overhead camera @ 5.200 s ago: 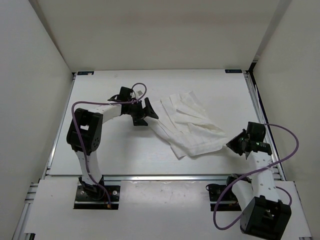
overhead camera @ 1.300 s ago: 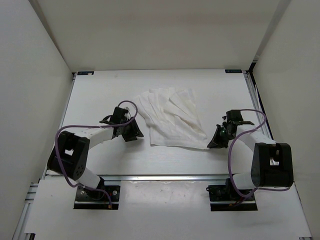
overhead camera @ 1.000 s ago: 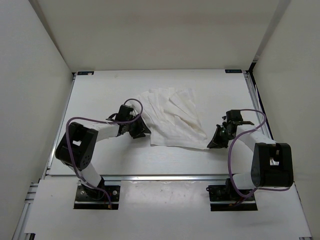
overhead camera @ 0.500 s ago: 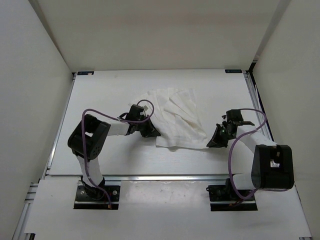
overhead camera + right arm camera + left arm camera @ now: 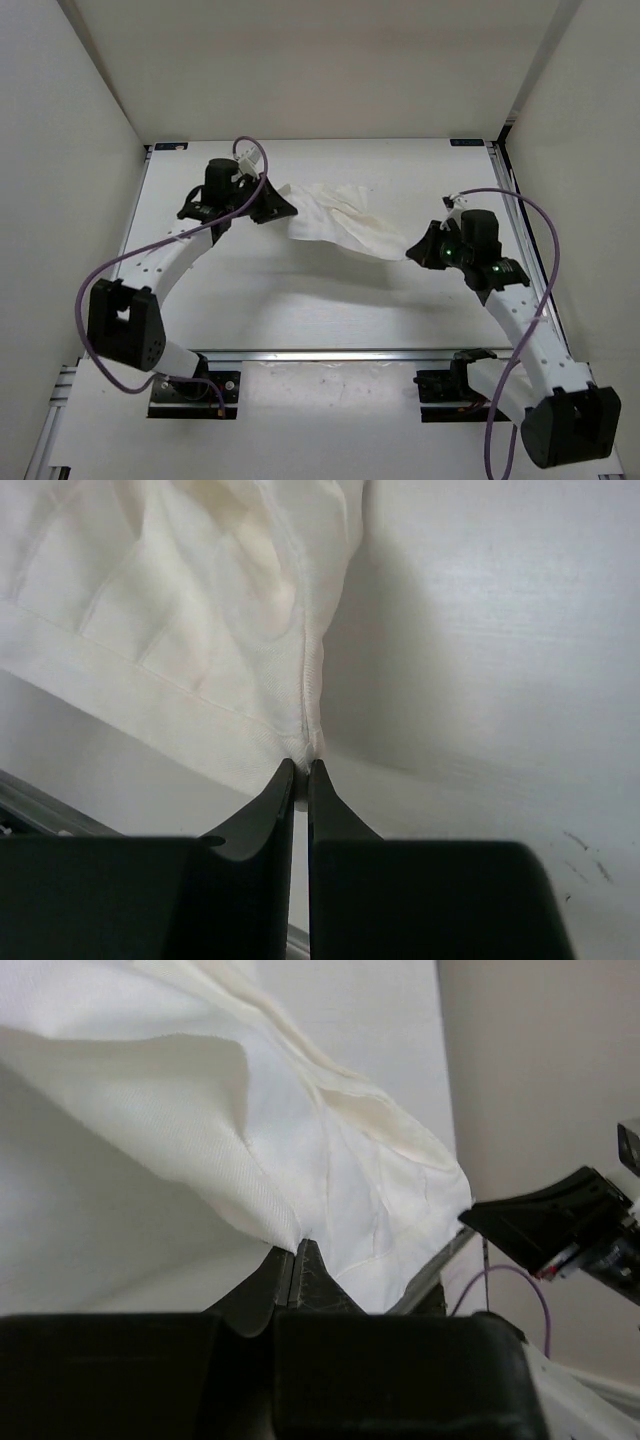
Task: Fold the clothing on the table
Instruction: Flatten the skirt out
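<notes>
Left pincer (image 5: 283, 207) and right pincer (image 5: 410, 250) each pinch a cloth (image 5: 335, 222) corner above the table (image 5: 300, 310); next, lay one edge across.

back wall (image 5: 320, 60): plain white, spans 11 to 1 o'clock
left wall (image 5: 50, 200): plain white, runs from 7 to 11 o'clock
right wall (image 5: 600, 180): plain white, runs from 1 to 5 o'clock
corner seam (image 5: 522, 105): dark strip where back and right walls meet, at 1 o'clock
left black tab (image 5: 172, 146): small, flat, at 11 o'clock
right black tab (image 5: 466, 142): small, flat, at 1 o'clock
front board (image 5: 330, 400): white, faintly scuffed, across 6 o'clock
frame (image 5: 58, 425): grey slotted metal, at 7 o'clock
</notes>
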